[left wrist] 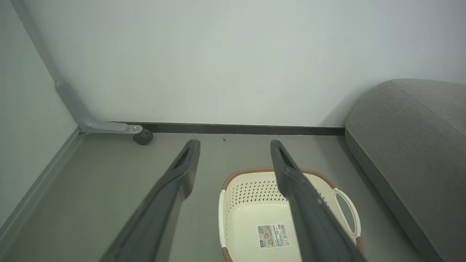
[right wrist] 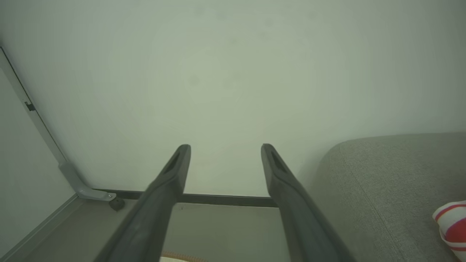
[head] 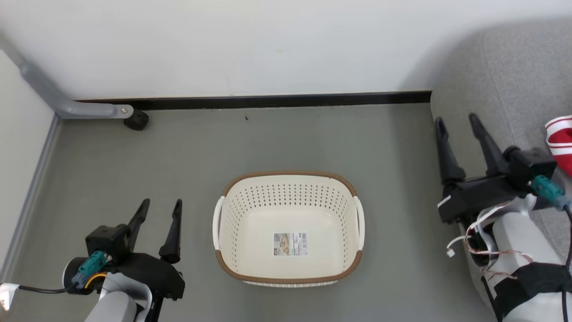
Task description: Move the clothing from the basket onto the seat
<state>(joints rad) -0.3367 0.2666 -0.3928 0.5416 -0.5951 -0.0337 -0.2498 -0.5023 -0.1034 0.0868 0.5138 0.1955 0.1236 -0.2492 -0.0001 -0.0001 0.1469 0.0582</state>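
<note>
far left: grey frame leg with a black castor [head: 136,120] against the skirting, well apart from the rest

left gripper [head: 161,203]: fingers spread wide, nothing between them, hovering over bare floor beside the basket [head: 286,197]. risk: a swing rightward at this height could clip the near white handle [head: 218,221] and shove the light basket along the floor

basket: a paper label [head: 290,243] on the bottom, no fabric to be seen inside. judged emptied; another reach in would close on nothing or scrape the perforated wall

right gripper [head: 456,120]: fingers apart, holding nothing, poised at the rounded edge of the seat [head: 509,67]. loose wiring [head: 480,232] hangs by its forearm, close to the cushion side; it could snag on the weave if the arm drags past

clothing [head: 561,136]: red fold with white stripes lying on the seat at the frame's right edge, just beyond the right wrist. how much lies past the frame cannot be told. risk: a careless arm move could catch the fold and drag it off the cushion
</note>
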